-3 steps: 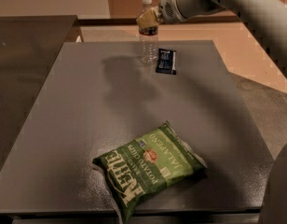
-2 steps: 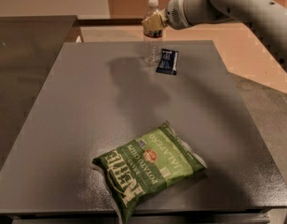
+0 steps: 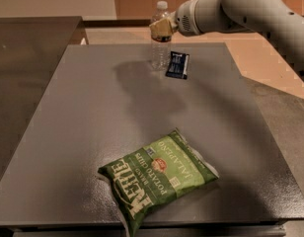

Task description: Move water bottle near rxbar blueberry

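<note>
The water bottle [image 3: 160, 48], clear with a white cap, is upright at the far edge of the grey table [image 3: 93, 132], its base at the tabletop. My gripper [image 3: 162, 28] comes in from the right and its tan fingers [image 3: 159, 29] are opening around the bottle's upper part, covering the label band. The rxbar blueberry [image 3: 177, 64], a small dark blue wrapper, lies flat on the table just right of the bottle's base, a short gap away.
A large green chip bag [image 3: 159, 177] lies near the table's front edge. My white arm [image 3: 250, 9] spans the upper right. A dark counter [image 3: 28, 48] stands to the left, and the floor drops away on the right.
The gripper has carried the bottle slightly to the right, closer to the blue bar. The bar has shifted slightly to the right; the chip bag has not moved.
</note>
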